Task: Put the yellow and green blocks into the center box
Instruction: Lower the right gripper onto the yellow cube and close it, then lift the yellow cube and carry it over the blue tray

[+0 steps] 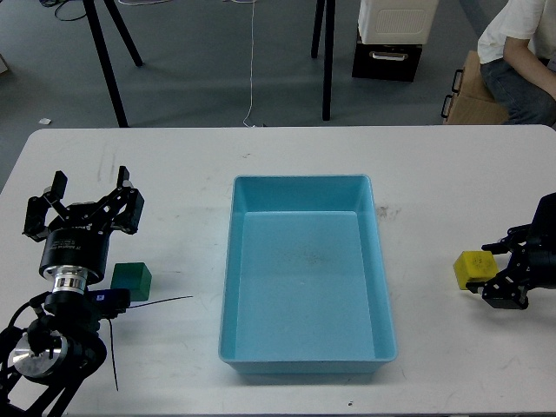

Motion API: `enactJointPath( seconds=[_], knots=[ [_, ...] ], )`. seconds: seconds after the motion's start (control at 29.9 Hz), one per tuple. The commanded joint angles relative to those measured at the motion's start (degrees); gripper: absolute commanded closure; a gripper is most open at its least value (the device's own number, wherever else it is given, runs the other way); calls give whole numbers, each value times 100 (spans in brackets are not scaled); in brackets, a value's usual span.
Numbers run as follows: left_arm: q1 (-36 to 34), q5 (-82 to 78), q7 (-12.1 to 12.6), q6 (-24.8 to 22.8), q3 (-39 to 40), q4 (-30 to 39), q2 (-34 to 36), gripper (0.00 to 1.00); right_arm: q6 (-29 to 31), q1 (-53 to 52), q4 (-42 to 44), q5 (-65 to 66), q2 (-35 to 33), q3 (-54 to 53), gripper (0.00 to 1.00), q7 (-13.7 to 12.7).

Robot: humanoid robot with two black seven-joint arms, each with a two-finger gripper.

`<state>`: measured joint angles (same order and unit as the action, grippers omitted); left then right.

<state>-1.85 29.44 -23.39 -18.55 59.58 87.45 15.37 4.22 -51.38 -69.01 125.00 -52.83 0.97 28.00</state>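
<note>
Right now the right gripper [502, 274] sits at the right edge of the white table [182, 165], its dark fingers spread apart on either side of the near right corner of the yellow block [473, 269]; whether a finger is actually touching the block I cannot tell, but nothing is clamped. Yellow block resting flat on the worktop, close to the right edge, well apart from the blue box [306, 276].

Over on the left, the left gripper [84, 207] is wide open, fingers [127, 205] fanned out, holding nothing. Green block [131, 281] on the table just beside that arm's wrist, near the left edge, toward the front, also well clear of the box. A thin black cable [156, 301] trails across the surface just in front of the green block.

Blue box dead centre of the worktop, long side running front to back, nothing inside it.

Beyond the far edge: grey floor, black stand legs [110, 61], a white cord [252, 61] hanging down, a cream-and-black case [393, 39], a cardboard box [473, 95], and a seated person [521, 56] at the far right corner.

Left arm rises from the front left corner, silver wrist ring showing, gripper pointing away; right arm barely enters from the right edge, gripper low at table level
</note>
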Motion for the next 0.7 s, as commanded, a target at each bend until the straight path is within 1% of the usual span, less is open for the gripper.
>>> enactJointPath(
  seconds=[0.0, 0.07, 0.1, 0.23, 0.37, 0.47, 0.67],
  knots=[
    [0, 1, 1, 0, 1, 0, 1, 0, -1, -4, 37, 0, -8, 0, 47, 0],
    [0, 1, 1, 0, 1, -8, 1, 0, -1, 5, 37, 0, 0, 0, 53, 0],
    [0, 1, 1, 0, 1, -8, 1, 0, -1, -4, 37, 0, 0, 0, 59, 0],
    [0, 1, 1, -8, 1, -43, -8, 0, -1, -21, 45, 0, -8, 0, 73, 0],
    [0, 1, 1, -17, 1, -43, 1, 0, -1, -118, 46, 0, -8, 0, 84, 0],
    [0, 1, 1, -26, 10, -61, 1, 0, -1, -293, 54, 0, -26, 0, 85, 0],
    [0, 1, 1, -8, 18, -70, 18, 0, -1, -1285, 37, 0, -131, -27, 86, 0]
  ],
)
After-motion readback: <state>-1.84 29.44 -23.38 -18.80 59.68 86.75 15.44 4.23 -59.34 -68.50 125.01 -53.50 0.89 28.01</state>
